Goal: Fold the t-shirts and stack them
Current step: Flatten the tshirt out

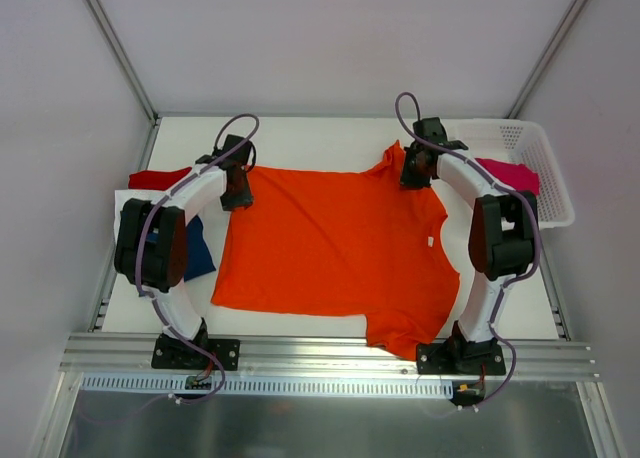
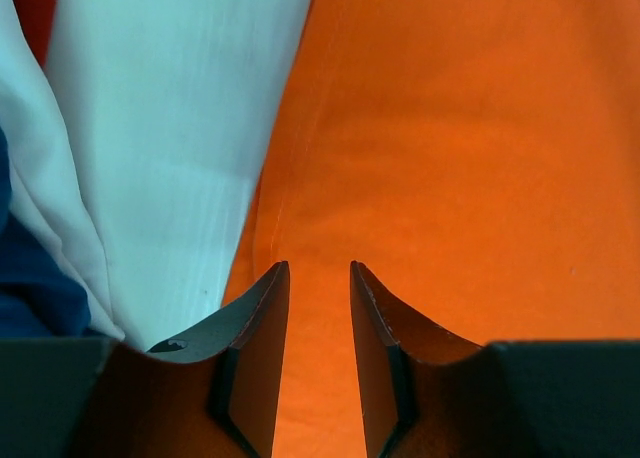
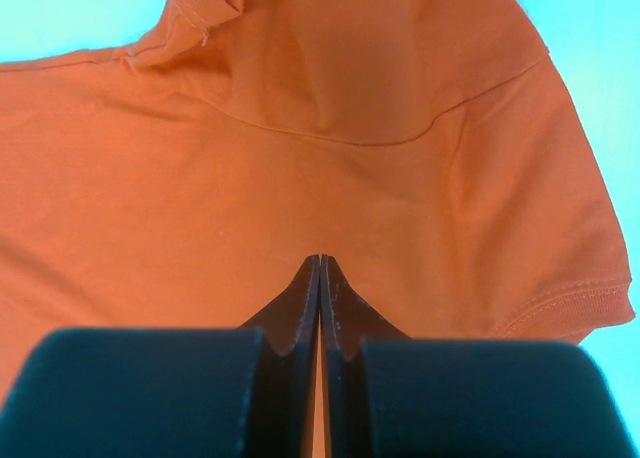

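A bright orange t-shirt [image 1: 330, 243] lies spread flat across the middle of the table. My left gripper [image 1: 237, 190] hovers over its far left corner. In the left wrist view its fingers [image 2: 319, 268] stand apart, with flat orange cloth [image 2: 460, 158] showing in the gap, so it is open. My right gripper [image 1: 415, 173] is at the far right shoulder, by a bunched sleeve. In the right wrist view its fingertips [image 3: 320, 260] are pressed together over the orange cloth [image 3: 200, 198]; no fold shows between them.
Red [image 1: 158, 178], white [image 1: 128, 200] and navy [image 1: 200, 250] shirts lie at the left edge, partly under my left arm. A white mesh basket [image 1: 545, 153] at the far right holds a magenta shirt [image 1: 510, 175]. Walls close in on three sides.
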`<move>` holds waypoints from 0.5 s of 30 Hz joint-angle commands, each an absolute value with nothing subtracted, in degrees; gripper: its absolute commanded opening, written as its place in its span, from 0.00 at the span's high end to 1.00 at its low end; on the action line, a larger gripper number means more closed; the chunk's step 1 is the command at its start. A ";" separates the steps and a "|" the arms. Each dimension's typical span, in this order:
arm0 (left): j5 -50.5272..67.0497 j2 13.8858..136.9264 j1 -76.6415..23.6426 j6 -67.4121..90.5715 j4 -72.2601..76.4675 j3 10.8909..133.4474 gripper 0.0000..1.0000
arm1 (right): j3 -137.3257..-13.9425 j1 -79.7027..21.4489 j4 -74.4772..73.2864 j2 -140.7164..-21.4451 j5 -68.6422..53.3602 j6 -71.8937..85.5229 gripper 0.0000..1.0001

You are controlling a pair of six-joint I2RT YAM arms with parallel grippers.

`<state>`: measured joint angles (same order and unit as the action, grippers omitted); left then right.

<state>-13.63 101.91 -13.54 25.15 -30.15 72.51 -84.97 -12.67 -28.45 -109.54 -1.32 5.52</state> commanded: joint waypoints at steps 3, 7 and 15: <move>-8.97 94.93 -13.97 26.46 -29.63 66.89 0.71 | -83.59 -12.83 -26.72 -106.35 -2.02 6.06 0.99; -7.65 95.27 -13.89 26.19 -29.44 64.61 0.75 | -82.36 -12.83 -26.72 -105.47 -2.02 6.15 0.99; -4.74 97.38 -14.15 25.93 -28.65 61.09 0.83 | -79.98 -12.92 -26.63 -102.31 -1.67 6.15 1.00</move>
<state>-6.33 97.01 -13.85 26.11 -28.84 62.08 -80.38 -12.67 -27.22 -107.37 -1.37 5.74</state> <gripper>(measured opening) 0.173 0.009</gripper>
